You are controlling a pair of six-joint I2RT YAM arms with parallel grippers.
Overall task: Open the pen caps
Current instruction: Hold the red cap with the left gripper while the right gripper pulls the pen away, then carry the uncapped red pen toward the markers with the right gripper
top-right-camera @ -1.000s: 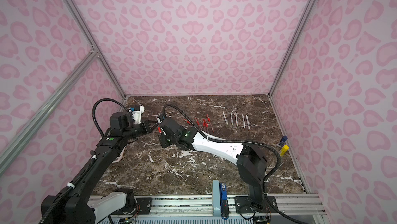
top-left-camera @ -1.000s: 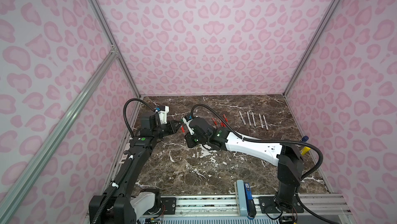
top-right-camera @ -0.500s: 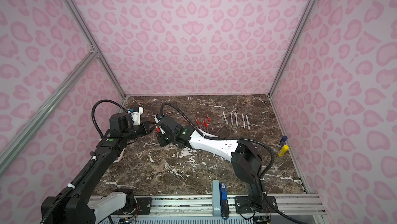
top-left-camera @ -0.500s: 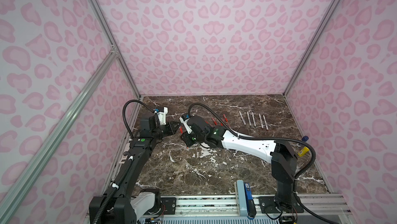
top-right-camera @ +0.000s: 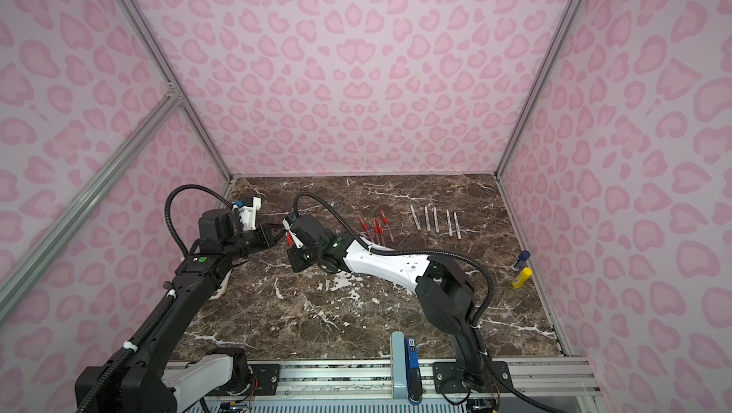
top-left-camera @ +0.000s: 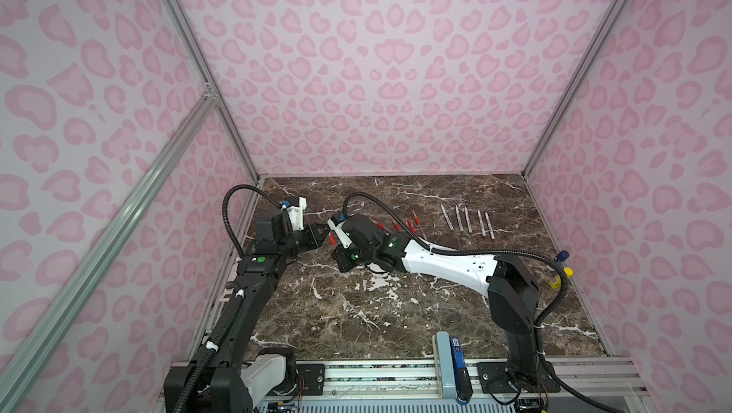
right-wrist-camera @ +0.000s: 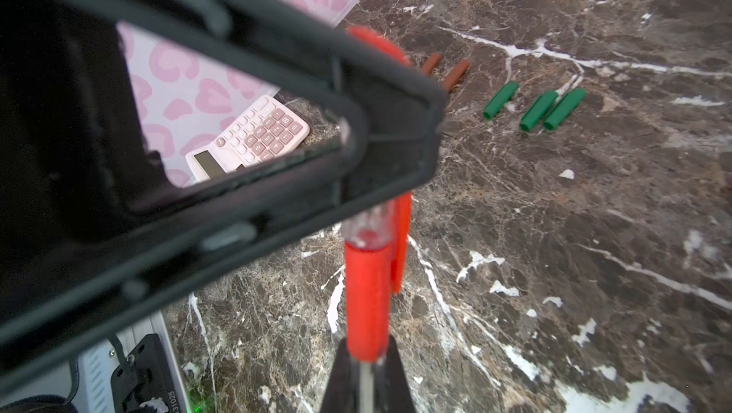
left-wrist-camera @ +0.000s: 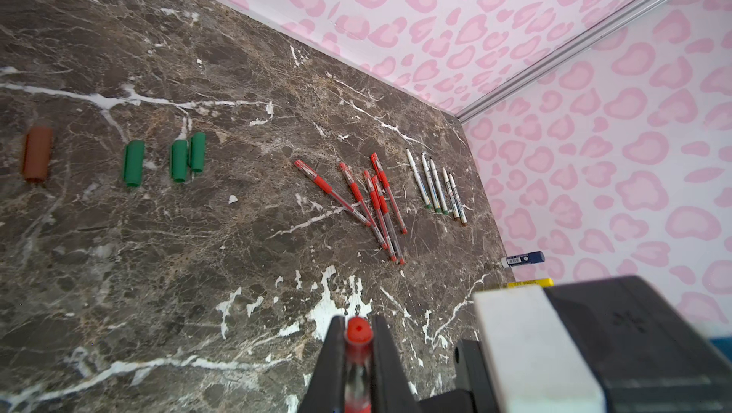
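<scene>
The held pen (right-wrist-camera: 368, 228) is a slim clear barrel with red ink, up in the air above the surface (top-left-camera: 396, 312) at about 10 o'clock in both top views. Its red cap (right-wrist-camera: 364, 304), tapered, with a clip down one side, is still seated on the barrel. The left gripper (left-wrist-camera: 358, 322) has its fingers pressed tight on the cap at the pen's red end. The right gripper (right-wrist-camera: 366, 345) has its fingers pinched together on the barrel, below the red grip. The two grippers face each other, nearly touching.

A handful of red pens (left-wrist-camera: 376, 201) lie in a loose fan near 12 o'clock, and five white pens (left-wrist-camera: 435, 187) lie side by side at 1 o'clock. Three green caps (right-wrist-camera: 538, 110) and two brown caps (right-wrist-camera: 455, 74) lie loose in a row beyond the red pens, on the side away from the white ones; the arms hide them in both top views. A pink calculator (right-wrist-camera: 247, 137) sits by the wall at 9 o'clock. A blue-capped tube (top-right-camera: 522, 258) and a yellow tube (top-right-camera: 522, 277) rest at 3 o'clock. In the right wrist view the left gripper's black frame covers the middle of the held pen's cap.

A second ago the right gripper stood slightly further toward 3 o'clock, with a wider gap to the left gripper. It has since closed in, and its elbow has swung in with it. The left arm has hardly shifted.
</scene>
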